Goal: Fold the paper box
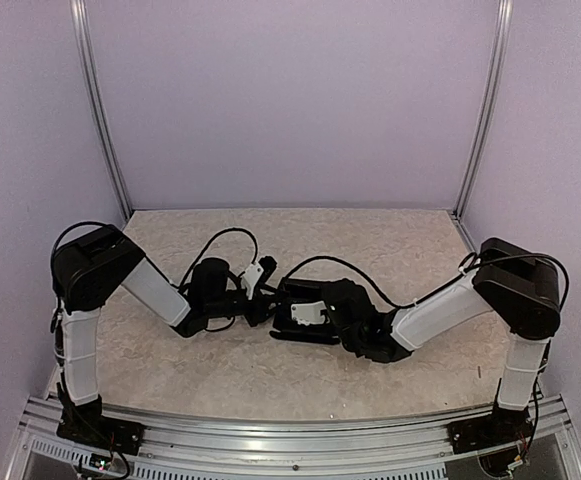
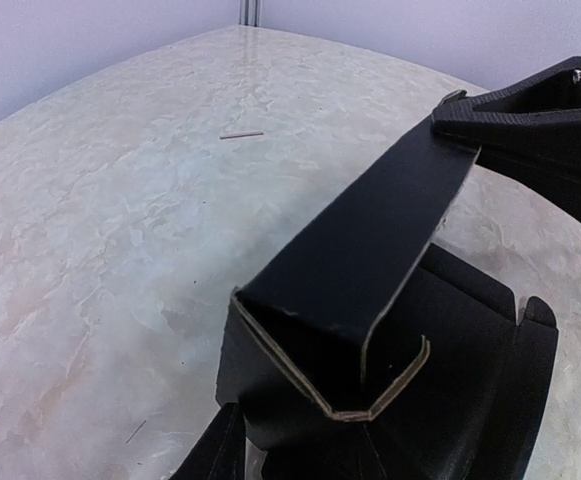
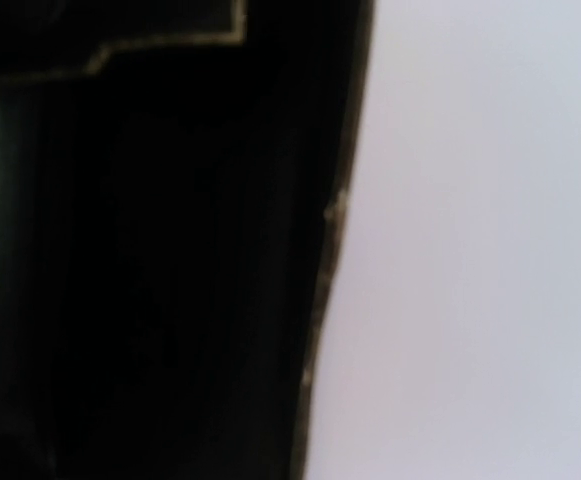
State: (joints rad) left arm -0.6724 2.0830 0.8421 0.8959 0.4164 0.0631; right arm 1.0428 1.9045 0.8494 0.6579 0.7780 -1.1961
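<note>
Two hands meet at the paper box [image 1: 298,295], mid-counter [image 1: 370,250]

From above, the left hand [image 1: 262,285] and right hand [image 1: 292,312] close in from either side on a dark mass where box and fingers blur together, so I cannot tell whether either hand is spread or pinching. The left wrist view gives the shape the top view hides: the box [image 2: 350,300] is part-folded, one panel raised into an open-ended sleeve with brown cut edges over a flat flap on the counter [image 2: 120,220], and a finger [image 2: 530,115] of the right hand touches its far corner; a thin scrap [image 2: 242,134] lies well apart. The right wrist view shows only black card [image 3: 150,280] close to the lens against the lilac wall [image 3: 490,250]
</note>
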